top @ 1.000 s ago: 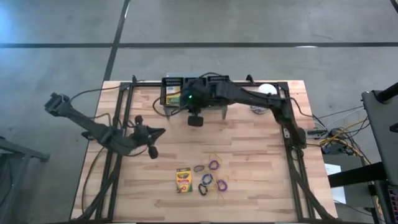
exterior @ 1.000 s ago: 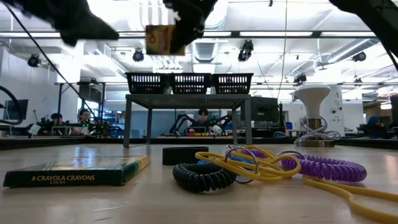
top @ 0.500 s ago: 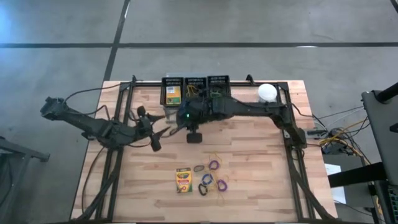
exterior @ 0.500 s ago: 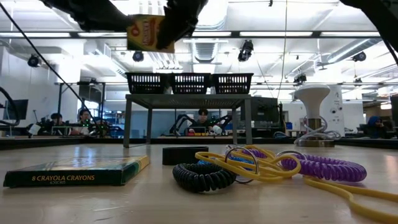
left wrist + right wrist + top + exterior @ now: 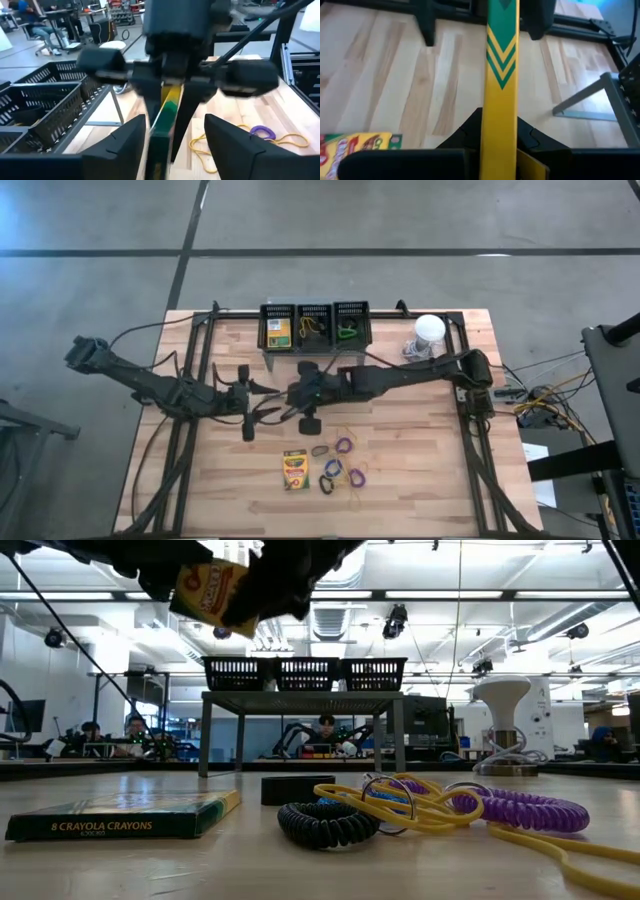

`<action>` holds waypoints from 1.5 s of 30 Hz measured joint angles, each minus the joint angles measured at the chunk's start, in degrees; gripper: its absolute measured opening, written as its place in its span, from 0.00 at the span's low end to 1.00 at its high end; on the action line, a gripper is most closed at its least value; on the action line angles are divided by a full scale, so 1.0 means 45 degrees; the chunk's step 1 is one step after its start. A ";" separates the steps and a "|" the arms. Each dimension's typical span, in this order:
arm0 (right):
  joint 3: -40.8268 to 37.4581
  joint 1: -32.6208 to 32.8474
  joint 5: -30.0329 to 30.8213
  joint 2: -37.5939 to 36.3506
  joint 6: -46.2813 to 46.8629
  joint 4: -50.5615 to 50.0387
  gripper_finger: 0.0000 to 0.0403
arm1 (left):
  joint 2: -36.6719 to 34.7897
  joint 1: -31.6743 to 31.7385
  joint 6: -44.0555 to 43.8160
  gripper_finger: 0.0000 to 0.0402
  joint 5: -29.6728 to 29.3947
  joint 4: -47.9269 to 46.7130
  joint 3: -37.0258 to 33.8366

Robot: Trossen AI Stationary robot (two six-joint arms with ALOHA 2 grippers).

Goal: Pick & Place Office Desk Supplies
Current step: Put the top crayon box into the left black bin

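Observation:
My right gripper [image 5: 296, 397] reaches in from the table's right and is shut on a yellow-and-green crayon box [image 5: 208, 590], which it holds in the air over the table's middle. My left gripper [image 5: 272, 402] faces it, open. In the left wrist view the box [image 5: 167, 112] stands edge-on between the left fingers [image 5: 127, 145] without touching them. A second crayon box [image 5: 294, 469] lies flat near the front edge. Beside it lie coiled loops [image 5: 340, 465] and yellow rubber bands [image 5: 420, 802]. My right gripper pinches the crayon box by its two broad faces between its two fingers; the narrow yellow-and-green edge [image 5: 502, 120] shows between them. The fingers come from the table's right, slanting down. The box sticks out past the fingertips, tilted and lifted clear of the table.
Three black mesh bins [image 5: 315, 327] stand on a grey stand at the far edge; the left one holds a crayon box [image 5: 278, 330]. A white dome-shaped object [image 5: 429, 329] sits at the far right. Bare wood lies between the arms and the loops.
My right gripper has come down from the far bins toward the table's middle and my left gripper, carrying the crayon box, which has tipped further over. My left gripper has opened and turned to face it, shifting slightly toward the right.

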 joint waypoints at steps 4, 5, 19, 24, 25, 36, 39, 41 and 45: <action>-0.0687 0.0023 0.0016 -0.0182 -0.0003 0.1327 0.11 | 0.0048 0.0000 0.0010 0.44 0.0050 -0.0040 -0.0058; -0.0809 0.0028 0.0006 -0.0249 -0.0007 0.1496 0.11 | 0.0055 0.0000 0.0006 0.41 0.0090 -0.0066 -0.0058; -0.1043 0.0120 -0.0095 -0.0243 -0.0187 0.1811 0.11 | 0.0050 0.0000 -0.0140 0.07 0.0612 -0.0373 -0.0054; -0.1043 0.0120 -0.0104 -0.0243 -0.0187 0.1816 0.11 | 0.0050 0.0000 -0.0144 0.07 0.0671 -0.0418 -0.0054; -0.1043 0.0120 -0.0163 -0.0243 -0.0183 0.1820 0.11 | 0.0050 0.0000 -0.0148 0.07 0.0740 -0.0445 -0.0054; -0.1621 -0.0148 -0.0808 -0.1350 0.0449 0.0523 0.39 | -0.0166 -0.0010 -0.0419 0.07 0.0712 -0.0815 -0.0058; -0.3531 -0.0133 -0.0768 -0.1926 0.1115 0.2119 0.46 | -0.0464 -0.0080 -0.0581 0.07 0.0721 -0.0845 -0.0178; -0.4978 -0.0133 -0.0772 -0.2252 0.1465 0.3911 0.49 | -0.0810 -0.0119 -0.0581 0.07 0.0716 -0.0808 -0.0481; -0.7700 -0.0128 -0.0785 -0.2676 0.1911 0.8967 0.52 | -0.1995 -0.0136 -0.0878 0.07 0.0421 0.0058 -0.1638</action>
